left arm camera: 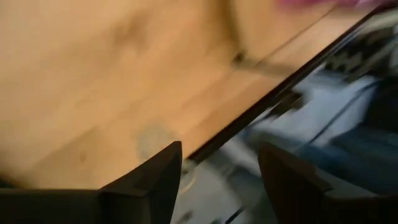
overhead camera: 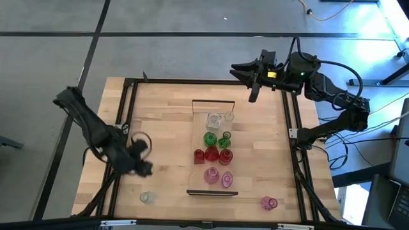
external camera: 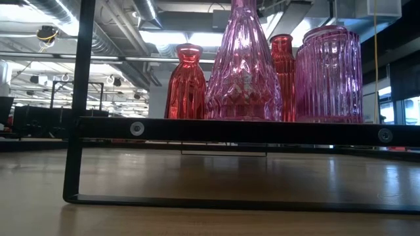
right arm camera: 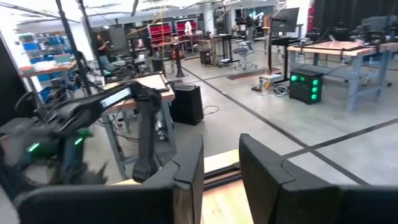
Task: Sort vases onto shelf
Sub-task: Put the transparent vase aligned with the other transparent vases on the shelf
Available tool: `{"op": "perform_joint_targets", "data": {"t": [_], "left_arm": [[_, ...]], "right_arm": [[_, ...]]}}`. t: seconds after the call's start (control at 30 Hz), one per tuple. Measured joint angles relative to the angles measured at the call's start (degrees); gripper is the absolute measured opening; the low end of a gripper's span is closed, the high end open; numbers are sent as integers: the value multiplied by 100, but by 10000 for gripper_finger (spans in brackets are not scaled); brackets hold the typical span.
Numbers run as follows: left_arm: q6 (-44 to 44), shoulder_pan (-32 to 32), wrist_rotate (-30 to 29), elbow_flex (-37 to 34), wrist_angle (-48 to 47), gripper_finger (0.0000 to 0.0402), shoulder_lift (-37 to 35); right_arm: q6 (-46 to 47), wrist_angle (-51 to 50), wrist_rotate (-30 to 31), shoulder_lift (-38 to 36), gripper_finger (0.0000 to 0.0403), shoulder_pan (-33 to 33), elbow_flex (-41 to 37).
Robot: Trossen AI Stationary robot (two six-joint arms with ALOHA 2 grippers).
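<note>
The shelf [overhead camera: 199,142] lies mid-table, running from the near side to the far side. On it stand clear vases [overhead camera: 215,119] at the far end, then green [overhead camera: 209,138], red [overhead camera: 211,154] and pink vases [overhead camera: 211,175]. In the low view, pink vases [external camera: 243,65] and red vases [external camera: 186,82] rise behind the shelf's dark end frame [external camera: 73,131]. A clear vase [overhead camera: 146,197] stands loose at the near left and a pink vase [overhead camera: 269,203] at the near right. My left gripper [overhead camera: 143,158] [left arm camera: 221,155] hovers open, blurred, left of the shelf. My right gripper [overhead camera: 243,73] [right arm camera: 221,168] is held high over the far edge, open and empty.
A dark metal frame [overhead camera: 128,102] runs round the tabletop. The bare wood to the left and right of the shelf is free room. Beyond the table, the right wrist view shows a workshop with benches and a dark arm [right arm camera: 118,102].
</note>
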Motion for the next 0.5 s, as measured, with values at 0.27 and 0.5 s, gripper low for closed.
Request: {"op": "perform_joint_targets", "data": {"t": [0.27, 0.5], "left_arm": [[-499, -612, 1358, -4, 689, 191, 1077], [-791, -790, 1063, -4, 795, 171, 1433]], "right_arm": [[12, -119, -93, 0, 85, 9, 0], [7, -192, -93, 0, 85, 9, 0]]}}
